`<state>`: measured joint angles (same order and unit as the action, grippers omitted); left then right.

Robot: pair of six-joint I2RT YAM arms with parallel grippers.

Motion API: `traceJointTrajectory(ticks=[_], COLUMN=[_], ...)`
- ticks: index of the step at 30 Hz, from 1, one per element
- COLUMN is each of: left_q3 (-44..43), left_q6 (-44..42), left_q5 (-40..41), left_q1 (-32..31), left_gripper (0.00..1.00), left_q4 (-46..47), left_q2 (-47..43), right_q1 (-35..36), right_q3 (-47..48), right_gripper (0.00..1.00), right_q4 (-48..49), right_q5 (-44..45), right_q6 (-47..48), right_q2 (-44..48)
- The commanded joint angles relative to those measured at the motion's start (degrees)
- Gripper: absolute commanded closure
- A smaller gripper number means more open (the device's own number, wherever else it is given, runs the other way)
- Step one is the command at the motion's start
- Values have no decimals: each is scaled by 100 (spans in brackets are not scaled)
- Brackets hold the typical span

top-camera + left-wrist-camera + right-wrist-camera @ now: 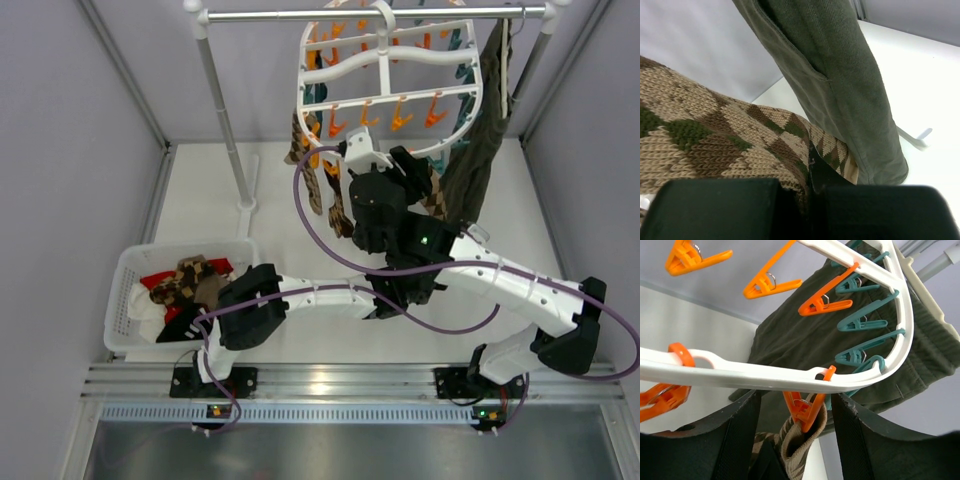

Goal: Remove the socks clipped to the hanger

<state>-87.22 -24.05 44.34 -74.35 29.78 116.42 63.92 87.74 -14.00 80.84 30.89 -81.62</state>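
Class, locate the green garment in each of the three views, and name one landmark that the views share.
Top view: the green garment hangs at upper right, beside the hanger.
Left wrist view: the green garment runs from top centre down to lower right.
Right wrist view: the green garment fills centre and right, behind the hanger's clips.
Shared landmark: the patterned sock hanging near it, seen in all three.
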Motion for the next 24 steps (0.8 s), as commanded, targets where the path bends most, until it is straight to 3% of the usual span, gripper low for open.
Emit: traceJointTrajectory(ticks=[1,12,24], left_q3=[-164,-146,-155], left_q6=[76,129,173], left_q5=[-109,-145,-145], left_q1=[-27,-18,8], left_gripper=[100,100,100], left_q4=[116,116,98], left_q2=[21,12,91], right_q1=[-143,-328,-345], right_q3=[-38,-328,-284], right_gripper=[44,50,76], right_q4=[582,1048,1259], right_q5=[116,116,108], right_q6=[355,848,1129], right_q2=[252,340,191])
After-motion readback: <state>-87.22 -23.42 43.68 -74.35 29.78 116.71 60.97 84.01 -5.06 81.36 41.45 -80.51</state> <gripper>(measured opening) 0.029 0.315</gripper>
